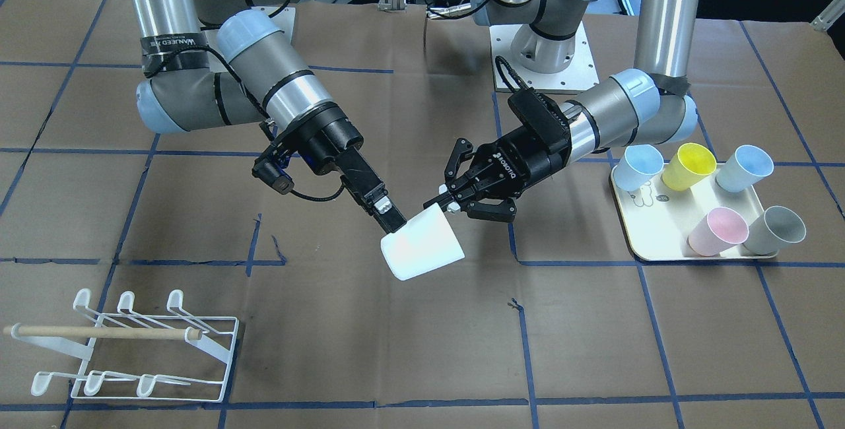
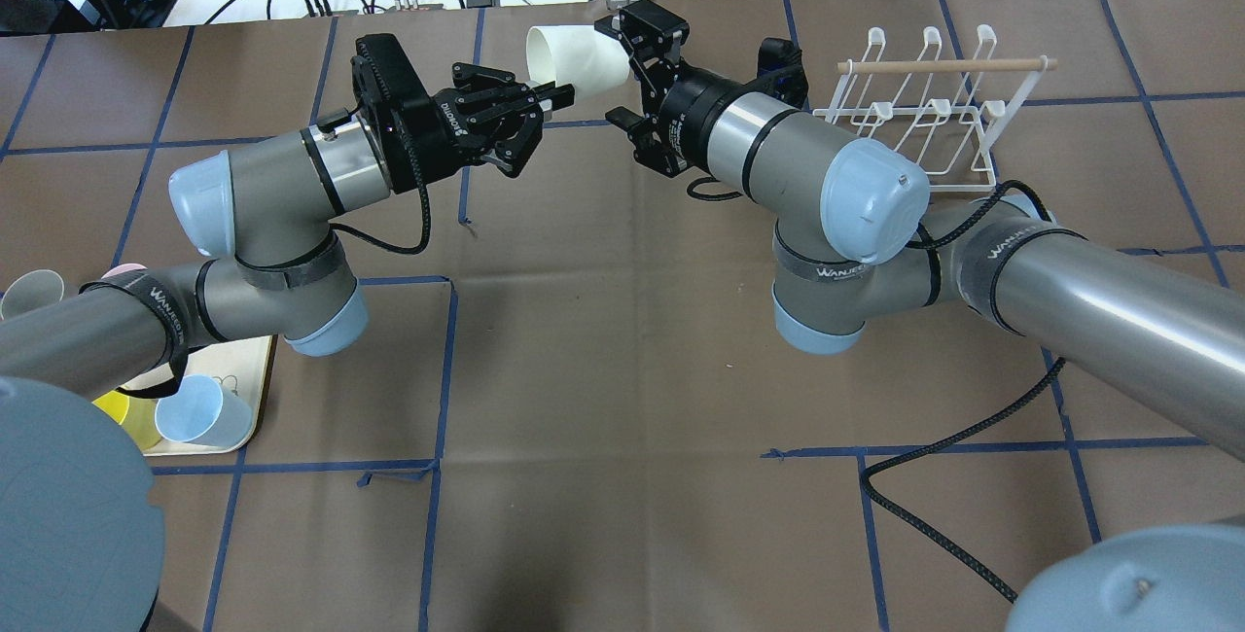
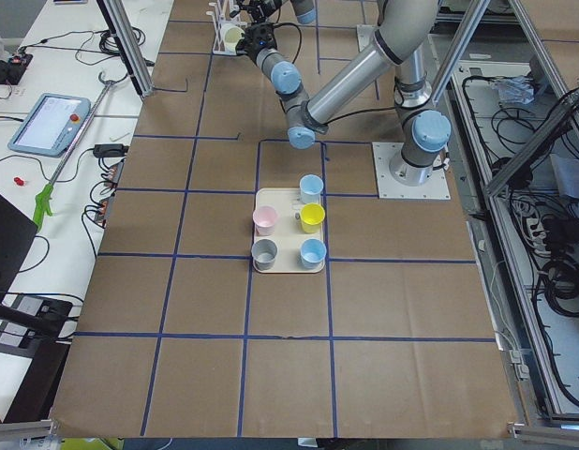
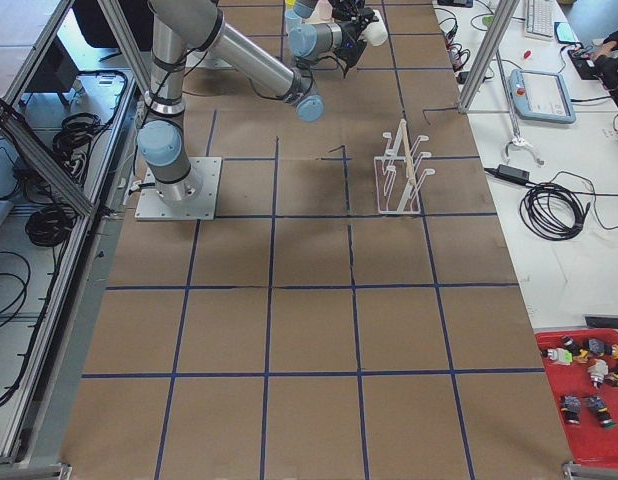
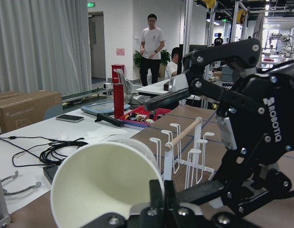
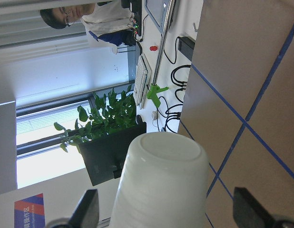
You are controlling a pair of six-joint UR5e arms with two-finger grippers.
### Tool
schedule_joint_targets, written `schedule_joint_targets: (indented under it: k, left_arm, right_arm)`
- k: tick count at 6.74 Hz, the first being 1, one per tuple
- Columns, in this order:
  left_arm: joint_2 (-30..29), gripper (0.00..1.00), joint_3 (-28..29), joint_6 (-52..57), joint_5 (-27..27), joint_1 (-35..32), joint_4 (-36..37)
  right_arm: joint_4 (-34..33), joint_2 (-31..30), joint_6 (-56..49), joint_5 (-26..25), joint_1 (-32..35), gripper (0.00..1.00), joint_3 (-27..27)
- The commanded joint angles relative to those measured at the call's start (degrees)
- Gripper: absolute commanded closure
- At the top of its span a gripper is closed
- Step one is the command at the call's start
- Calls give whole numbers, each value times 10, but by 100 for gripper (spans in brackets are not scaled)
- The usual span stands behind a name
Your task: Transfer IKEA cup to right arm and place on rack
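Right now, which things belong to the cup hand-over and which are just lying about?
In the job:
white cup
left gripper, pinching its rim
right gripper, open around it
rack

Lying about:
cream tray
five coloured cups on it

The surface (image 1: 422, 350) is covered in brown paper crossed by a grid of blue tape, with aluminium frame posts (image 3: 126, 47) rising at its edges. Beside it a white desk (image 3: 74, 216) carries a teach pendant (image 3: 48, 122) and black cables, and a red tray (image 4: 579, 445) of small toy figures. Beyond hang tall grey curtains (image 5: 42, 47) by a cardboard box (image 5: 23, 102), and a leafy potted plant (image 6: 106, 123) stands at a bright window (image 6: 37, 166).
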Motion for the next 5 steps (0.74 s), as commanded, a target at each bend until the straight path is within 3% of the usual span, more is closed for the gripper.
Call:
schedule_joint_targets:
  k: [1,5]
  left_arm:
    - [0,95,-1,0,0,0,2]
    - [-1,95,-1,4,0,0,3]
  right_arm:
    - [2,6,0,0,0,0,-11]
    - [3,31,0,11,0,0,-29]
